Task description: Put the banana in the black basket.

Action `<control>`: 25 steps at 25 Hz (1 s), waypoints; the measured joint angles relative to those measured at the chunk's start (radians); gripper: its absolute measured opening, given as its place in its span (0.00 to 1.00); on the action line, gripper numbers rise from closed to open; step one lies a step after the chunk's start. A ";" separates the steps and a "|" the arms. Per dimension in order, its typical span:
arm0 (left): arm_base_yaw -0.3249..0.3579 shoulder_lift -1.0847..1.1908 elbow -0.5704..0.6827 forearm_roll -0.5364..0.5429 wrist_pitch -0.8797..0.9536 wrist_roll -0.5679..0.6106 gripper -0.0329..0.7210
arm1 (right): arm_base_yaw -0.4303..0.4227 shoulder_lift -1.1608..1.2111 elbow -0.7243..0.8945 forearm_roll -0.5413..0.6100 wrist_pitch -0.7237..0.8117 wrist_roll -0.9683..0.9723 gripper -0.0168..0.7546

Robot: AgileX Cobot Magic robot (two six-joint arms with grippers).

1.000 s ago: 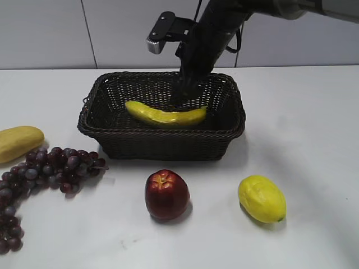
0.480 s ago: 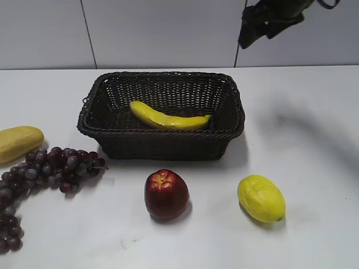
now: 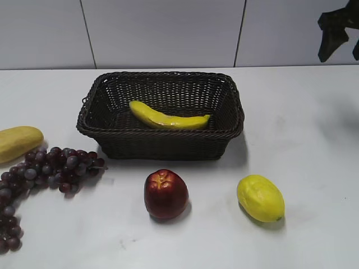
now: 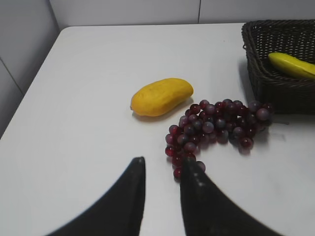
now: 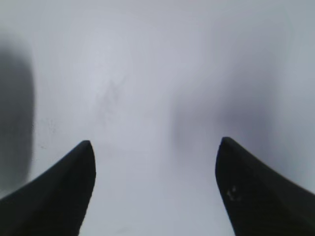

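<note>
Up and away to the far right went the right pincer (image 3: 339,36); a second ago it was down in the basket by the banana, and now it is only a dark shape at the edge. Its two tips are wide apart and hold nothing.

On the far left of the desk (image 3: 303,123) lies a dull yellow fruit (image 3: 18,142). Next come the purple grapes (image 3: 47,171). The left pincer (image 4: 162,172) hangs well above the desk. Its tips are close, with a thin gap, and nothing is in them.

In the middle sits the basket (image 3: 161,143). The banana (image 3: 167,118) lies flat inside it, on the bottom. So the job looks done. I think all that is left is for the arm to go home.

Near the front is a red apple (image 3: 165,194). To its right is a lemon (image 3: 260,198).

The desk is white and smooth. Behind it is a pale grey wall (image 3: 162,33) with thin dark lines.
</note>
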 joint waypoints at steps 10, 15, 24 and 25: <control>0.000 0.000 0.000 0.000 0.000 0.000 0.36 | -0.001 -0.295 0.663 -0.025 -0.151 0.004 0.76; 0.000 0.000 0.000 0.000 0.000 0.000 0.36 | -0.001 -0.446 0.984 -0.022 -0.254 0.005 0.76; 0.000 0.000 0.000 0.000 0.000 0.000 0.36 | -0.001 -0.876 1.285 -0.022 -0.280 0.005 0.76; 0.000 0.000 0.000 0.000 0.000 0.000 0.36 | -0.001 -0.929 1.308 -0.020 -0.276 0.005 0.76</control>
